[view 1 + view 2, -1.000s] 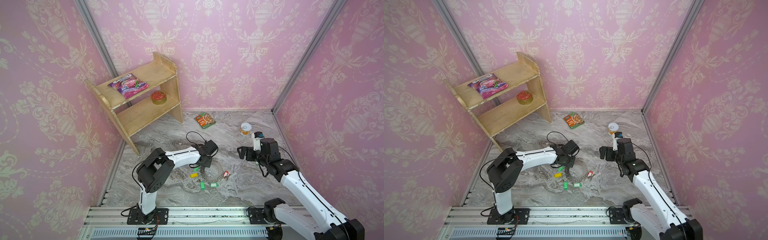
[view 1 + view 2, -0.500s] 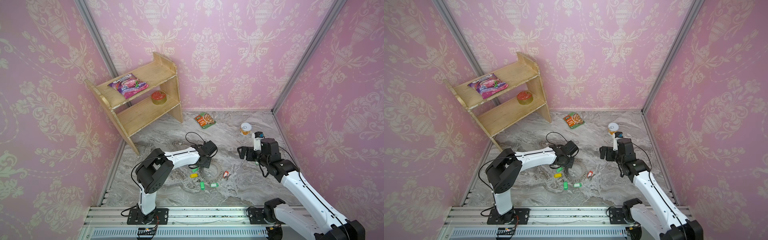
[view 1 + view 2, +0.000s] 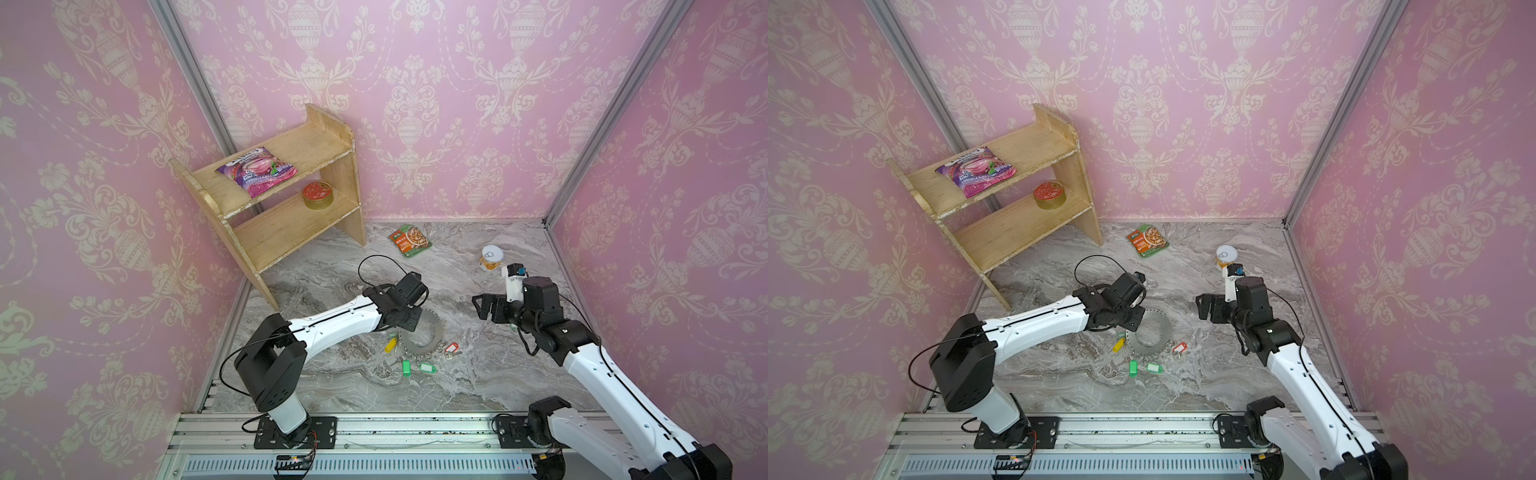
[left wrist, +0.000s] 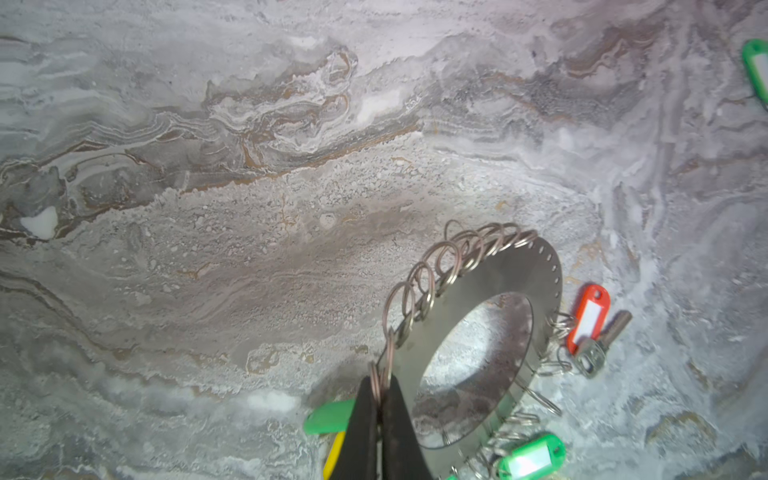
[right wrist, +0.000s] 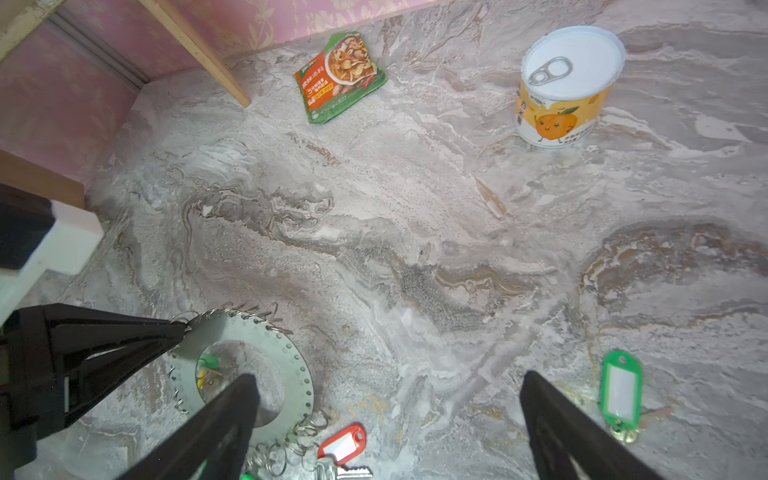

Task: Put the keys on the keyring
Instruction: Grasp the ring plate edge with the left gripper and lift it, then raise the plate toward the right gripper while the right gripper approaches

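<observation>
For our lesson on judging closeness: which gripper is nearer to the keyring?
Left. The left gripper is shut on a wire loop at the keyring rim. The right gripper, open, hangs apart from it, holding nothing.

A grey marbled tabletop [image 3: 478, 374] carries the keyring [image 3: 436, 331], a red key [image 3: 451, 347] seemingly touching its loops, a yellow key [image 3: 390, 345] and three green keys [image 3: 406, 368] just beside it, a food packet [image 3: 410, 240] and a can [image 3: 491, 257] well beyond, and a wooden shelf [image 3: 291, 232] farther off.
</observation>
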Robot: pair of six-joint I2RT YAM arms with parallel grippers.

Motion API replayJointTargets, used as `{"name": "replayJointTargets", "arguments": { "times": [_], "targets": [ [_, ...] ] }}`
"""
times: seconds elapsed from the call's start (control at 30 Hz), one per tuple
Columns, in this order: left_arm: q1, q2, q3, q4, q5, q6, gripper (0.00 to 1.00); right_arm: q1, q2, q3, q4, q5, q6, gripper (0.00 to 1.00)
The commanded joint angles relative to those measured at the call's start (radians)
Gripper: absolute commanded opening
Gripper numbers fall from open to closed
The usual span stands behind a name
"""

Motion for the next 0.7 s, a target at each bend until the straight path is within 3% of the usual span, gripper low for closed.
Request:
{"name": "replayJointTargets", "arguments": {
  "times": [0.0,0.23,0.67],
  "targets": [
    [-0.01,-0.097,-0.015,0.022,0.097,0.168,0.0,0.008,-0.017,0.025,0.055,-0.153,-0.079,1.0],
    [-0.025,-0.26,0.056,-0.05,0.276,0.416,0.0,0.028,-0.099,0.017,0.199,-0.403,-0.199,0.96],
    [-0.114,-0.342,0.247,-0.159,0.36,0.674,0.0,0.089,-0.07,0.284,0.0,-0.595,-0.532,0.75]
  ]
}}
